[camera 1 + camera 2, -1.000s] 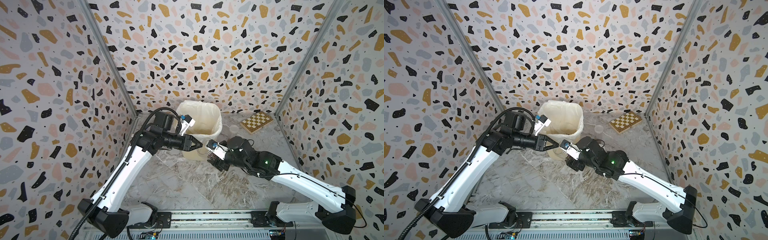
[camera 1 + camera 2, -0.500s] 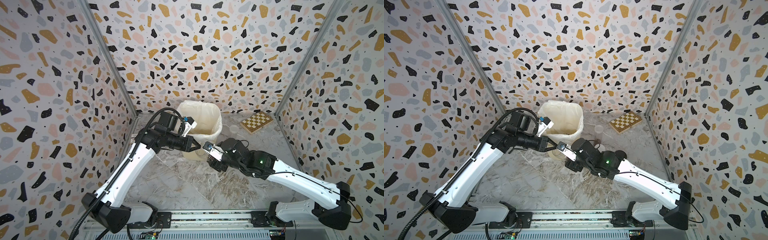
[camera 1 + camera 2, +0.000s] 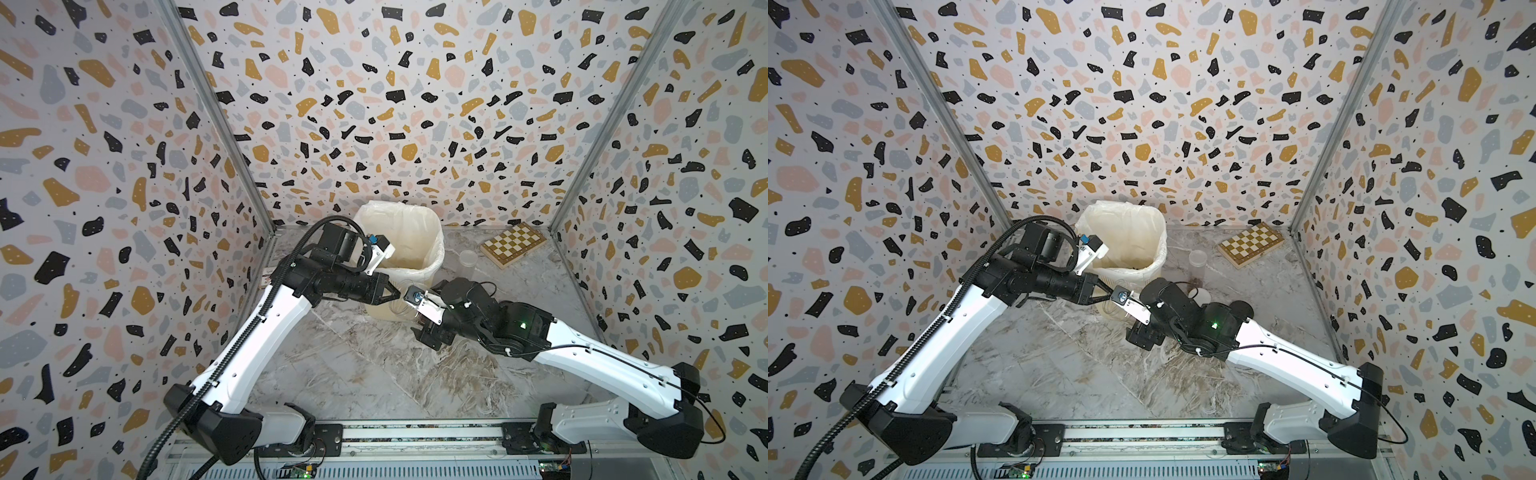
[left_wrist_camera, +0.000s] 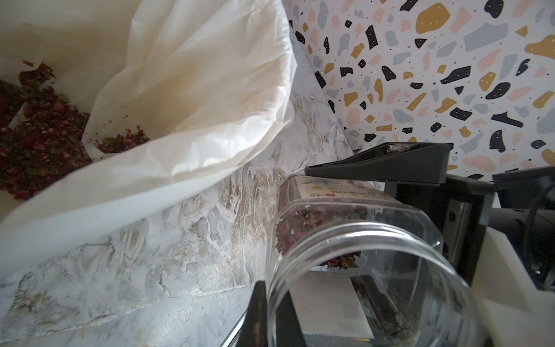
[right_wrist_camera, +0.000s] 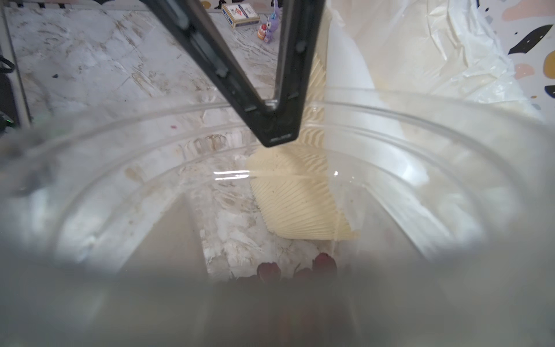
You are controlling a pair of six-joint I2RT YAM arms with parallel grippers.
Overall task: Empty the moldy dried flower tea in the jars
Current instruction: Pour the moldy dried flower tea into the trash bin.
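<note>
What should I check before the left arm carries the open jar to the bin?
1. Jar mouth open: ok.
2. Left gripper shut on the jar rim: ok.
3. Right gripper released: cannot tell; its jaws stand on both sides of the jar.
4. Tea inside the jar: ok, some lies there.
5. Bin open at the top: ok.
6. Jar mouth over the bin: not ok; the jar is beside it.
</note>
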